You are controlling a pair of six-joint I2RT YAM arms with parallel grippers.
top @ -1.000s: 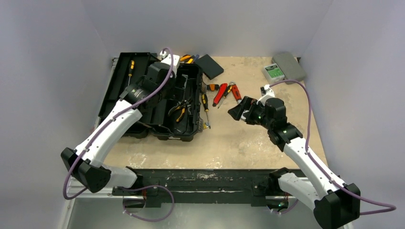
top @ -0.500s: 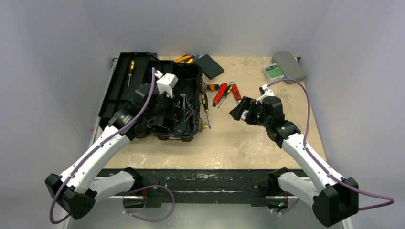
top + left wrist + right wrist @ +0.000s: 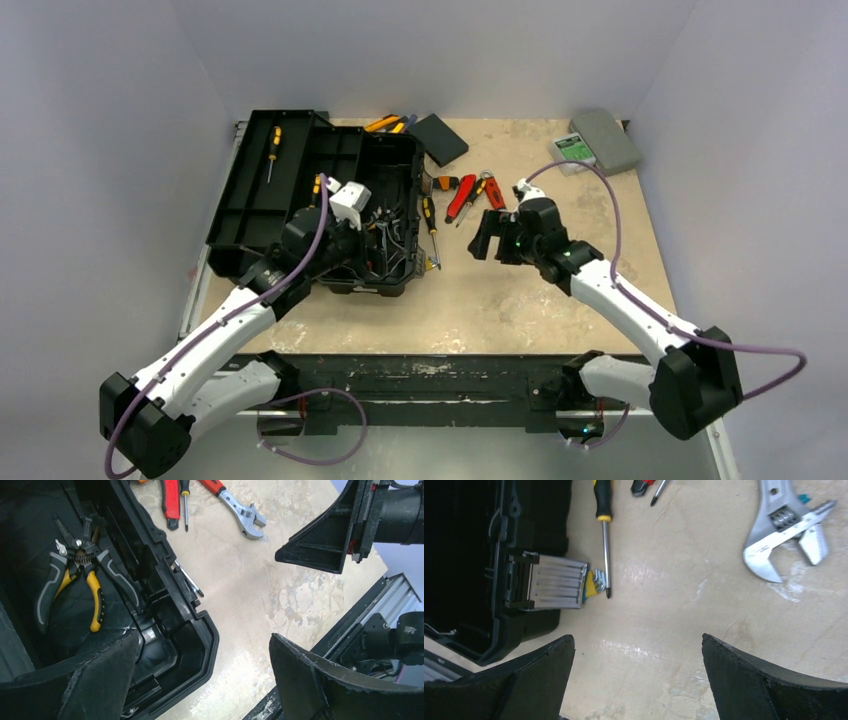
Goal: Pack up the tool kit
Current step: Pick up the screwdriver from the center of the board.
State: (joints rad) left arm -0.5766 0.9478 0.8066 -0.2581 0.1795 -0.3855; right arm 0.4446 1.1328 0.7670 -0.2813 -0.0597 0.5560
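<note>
Beige counter (image 3: 560, 290) is lying under the right hand (image 3: 636, 645), which is hovering spread and empty; the screwdriver (image 3: 603, 545) ahead-left probably needs grasping next. Left hand (image 3: 202, 642), also spread, is hovering over the toolbox (image 3: 165, 585).

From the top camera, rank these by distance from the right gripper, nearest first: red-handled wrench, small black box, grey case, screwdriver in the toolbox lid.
1. Red-handled wrench, just beyond the right gripper.
2. Small black box, far centre of the table.
3. Grey case, far right corner.
4. Screwdriver, far left, lying in the toolbox lid.
</note>
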